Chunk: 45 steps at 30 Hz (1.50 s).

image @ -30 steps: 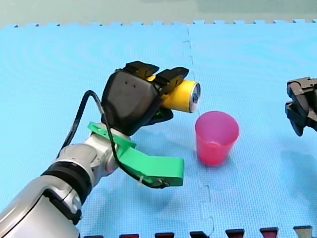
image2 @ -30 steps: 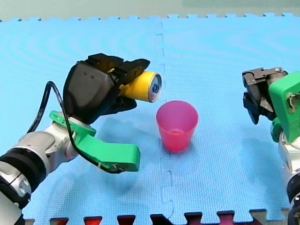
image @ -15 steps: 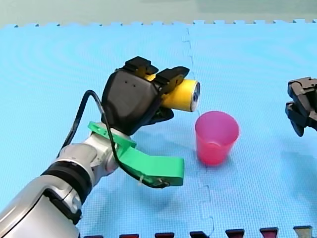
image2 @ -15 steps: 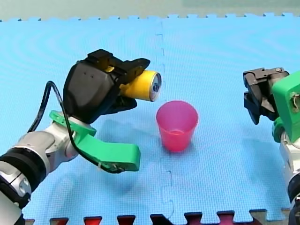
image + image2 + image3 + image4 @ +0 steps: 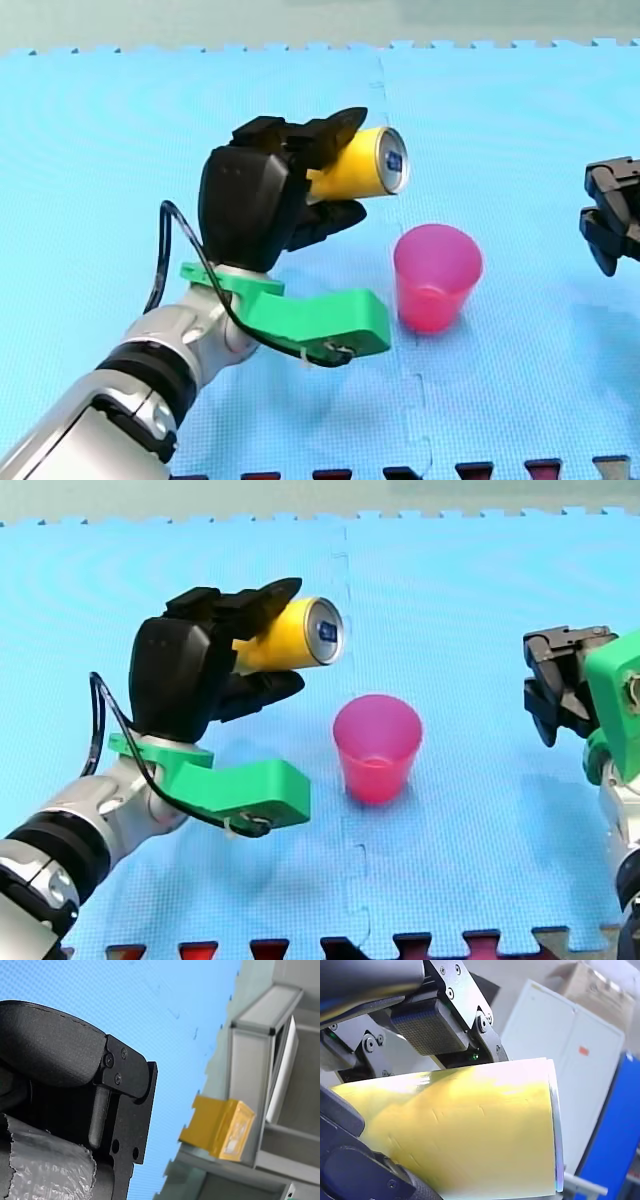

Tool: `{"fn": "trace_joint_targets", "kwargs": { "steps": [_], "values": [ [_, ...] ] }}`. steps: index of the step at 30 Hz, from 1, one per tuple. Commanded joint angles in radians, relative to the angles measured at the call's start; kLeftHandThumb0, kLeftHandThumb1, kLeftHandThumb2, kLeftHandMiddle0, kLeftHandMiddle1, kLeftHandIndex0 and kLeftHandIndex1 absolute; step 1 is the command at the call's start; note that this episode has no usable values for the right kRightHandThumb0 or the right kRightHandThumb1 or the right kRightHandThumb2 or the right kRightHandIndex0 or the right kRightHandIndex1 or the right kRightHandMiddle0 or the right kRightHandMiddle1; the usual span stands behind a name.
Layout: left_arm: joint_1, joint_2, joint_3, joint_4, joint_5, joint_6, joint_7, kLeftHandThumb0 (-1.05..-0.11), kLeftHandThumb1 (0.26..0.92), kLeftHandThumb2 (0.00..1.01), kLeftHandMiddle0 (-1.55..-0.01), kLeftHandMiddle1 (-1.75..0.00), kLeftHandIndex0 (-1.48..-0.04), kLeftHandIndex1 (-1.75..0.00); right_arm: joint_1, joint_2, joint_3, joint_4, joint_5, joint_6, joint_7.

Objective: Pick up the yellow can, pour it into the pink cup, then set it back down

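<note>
Yellow aluminium drink can (image 5: 352,168) lay nearly level in the robot's black left hand (image 5: 250,200), whose fingers (image 5: 325,130) were clenched around its body, the silver top jutting past the fingertips. A pink plastic cup (image 5: 437,275) stood on the blue foam mat (image 5: 500,110), below and just beyond those fingertips. Pouring well probably meant bringing the mouth over the rim first, then rolling the wrist down slowly without nudging the cup. The right hand (image 5: 557,683), empty, was well past the cup; its closure could not be told.

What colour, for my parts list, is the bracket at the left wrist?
Green; the bracket shows best in the second head view.
</note>
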Motion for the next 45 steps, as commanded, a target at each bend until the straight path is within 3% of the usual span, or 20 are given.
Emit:
{"fn": "trace_joint_targets", "kwargs": {
  "steps": [1,10,17,25,28,29,32,37,45],
  "values": [
    [0.002,-0.006,0.022,0.003,-0.023,-0.021,0.004,-0.342,0.798,0.00,-1.25,-0.15,-1.14,0.00,-0.006,-0.006,-0.003,-0.002,0.003,0.005,-0.001],
    [0.030,-0.026,0.093,-0.002,-0.102,-0.090,-0.078,-0.341,0.794,0.00,-1.24,-0.07,-1.17,-0.01,-0.005,-0.010,-0.008,-0.004,0.006,0.005,-0.014],
    [0.057,-0.038,0.141,-0.006,-0.143,-0.107,-0.106,-0.345,0.802,0.00,-1.26,-0.04,-1.18,-0.01,-0.003,-0.014,-0.004,-0.005,-0.002,0.012,-0.033],
    [0.095,-0.056,0.208,-0.004,-0.210,-0.166,-0.149,-0.365,0.817,0.01,-1.31,-0.05,-1.18,0.00,-0.006,-0.022,-0.002,-0.005,-0.001,0.022,-0.028],
    [0.125,-0.084,0.306,-0.004,-0.354,-0.243,-0.345,-0.408,0.825,0.01,-1.30,-0.03,-1.16,0.00,-0.008,-0.025,-0.004,-0.004,0.001,0.027,-0.023],
    [0.135,-0.104,0.359,-0.009,-0.441,-0.259,-0.463,-0.422,0.827,0.01,-1.29,-0.02,-1.15,0.00,-0.008,-0.026,-0.004,-0.004,0.001,0.029,-0.022],
    [0.154,-0.138,0.447,-0.028,-0.589,-0.272,-0.658,-0.429,0.828,0.00,-1.26,-0.01,-1.15,0.00,-0.008,-0.031,0.000,-0.004,-0.003,0.034,-0.022],
    [0.174,-0.141,0.477,-0.052,-0.636,-0.278,-0.703,-0.403,0.829,0.00,-1.27,-0.01,-1.16,0.00,-0.008,-0.037,0.009,-0.004,-0.014,0.037,-0.033],
    [0.219,-0.178,0.551,-0.074,-0.744,-0.272,-0.834,-0.388,0.841,0.00,-1.29,-0.01,-1.17,0.00,-0.013,-0.044,0.009,-0.003,-0.016,0.058,-0.038]
  ]
}}
